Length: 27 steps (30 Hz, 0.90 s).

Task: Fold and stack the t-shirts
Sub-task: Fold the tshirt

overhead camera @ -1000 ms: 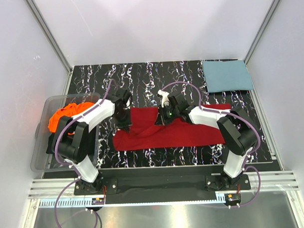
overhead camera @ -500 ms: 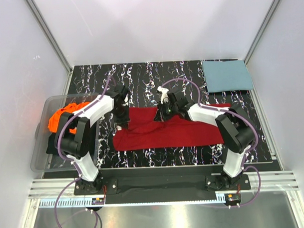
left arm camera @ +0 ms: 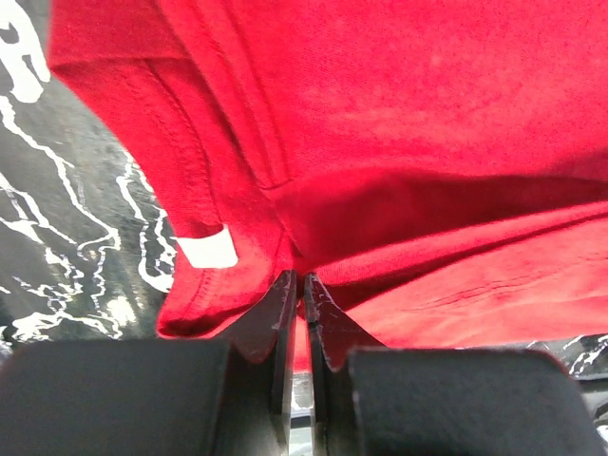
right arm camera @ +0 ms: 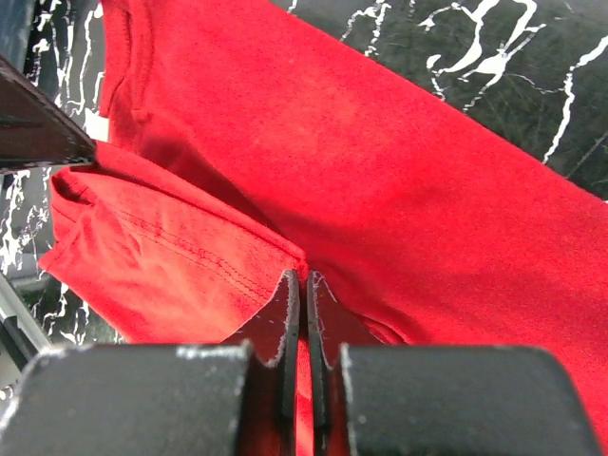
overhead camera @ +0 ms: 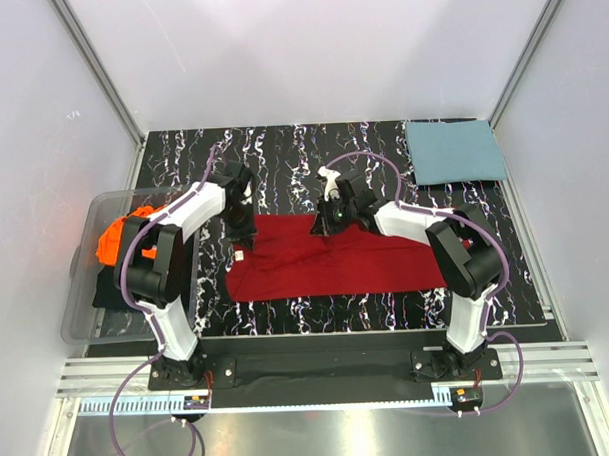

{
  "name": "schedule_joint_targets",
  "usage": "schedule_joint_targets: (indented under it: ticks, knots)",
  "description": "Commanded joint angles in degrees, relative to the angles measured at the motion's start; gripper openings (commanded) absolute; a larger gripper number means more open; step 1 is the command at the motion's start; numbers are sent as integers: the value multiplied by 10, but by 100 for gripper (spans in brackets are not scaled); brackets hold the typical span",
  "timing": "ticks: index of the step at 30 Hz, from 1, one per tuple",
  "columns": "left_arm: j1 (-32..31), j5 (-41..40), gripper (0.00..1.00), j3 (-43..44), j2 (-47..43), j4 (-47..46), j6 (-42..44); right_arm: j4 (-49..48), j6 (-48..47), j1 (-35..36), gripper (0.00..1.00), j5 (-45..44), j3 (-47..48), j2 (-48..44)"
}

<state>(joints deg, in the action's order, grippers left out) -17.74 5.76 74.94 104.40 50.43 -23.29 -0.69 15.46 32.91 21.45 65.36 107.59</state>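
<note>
Location type: robotics laboratory test cell. Indicators: plain white enclosure walls (overhead camera: 308,48) joined by aluminium frame struts (overhead camera: 99,70); black marbled counter (overhead camera: 282,149); cabled left arm (overhead camera: 175,233) and right arm (overhead camera: 425,229) bolted to a base plate (overhead camera: 329,365); clear plastic bin (overhead camera: 76,286).

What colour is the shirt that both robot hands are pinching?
The plain soft cloth t-shirt is deep red, clearest in the top external view.

The top camera looks down from the near edge over the whole table (overhead camera: 282,154). Both wrist cameras sit very close to the red t-shirt (overhead camera: 336,272) (all three views share it).
</note>
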Motion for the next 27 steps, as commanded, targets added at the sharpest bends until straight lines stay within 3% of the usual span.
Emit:
schedule_joint_targets:
  ticks: [1, 6, 10, 14, 20, 22, 24, 27]
  knots:
    - [4, -19, 13, 26, -2, 4, 10, -18, 2, -7, 0, -19, 20, 3]
    - [9, -42, 31, 28, -16, 6, 9, -18, 12, -10, 6, -3, 32, 14]
    - [16, -100, 35, 33, -46, 13, 3, -18, 30, -17, 13, -11, 40, 19]
    - [-2, -139, 39, 23, -87, 17, -6, 8, 61, -30, 29, -42, 45, 2]
    - [-43, -35, 40, 3, -121, -20, -8, 110, 96, -34, 28, -66, 60, -52]
    - [-48, 26, 39, -10, -116, -51, -18, 119, 113, -34, 24, -28, 61, -57]
    - [-49, 35, 39, -16, -98, -63, -29, 119, 141, -33, 15, -2, 58, -59]
    - [-49, 35, 38, -22, -68, -69, -30, 118, 157, -23, 10, 20, 51, -58]
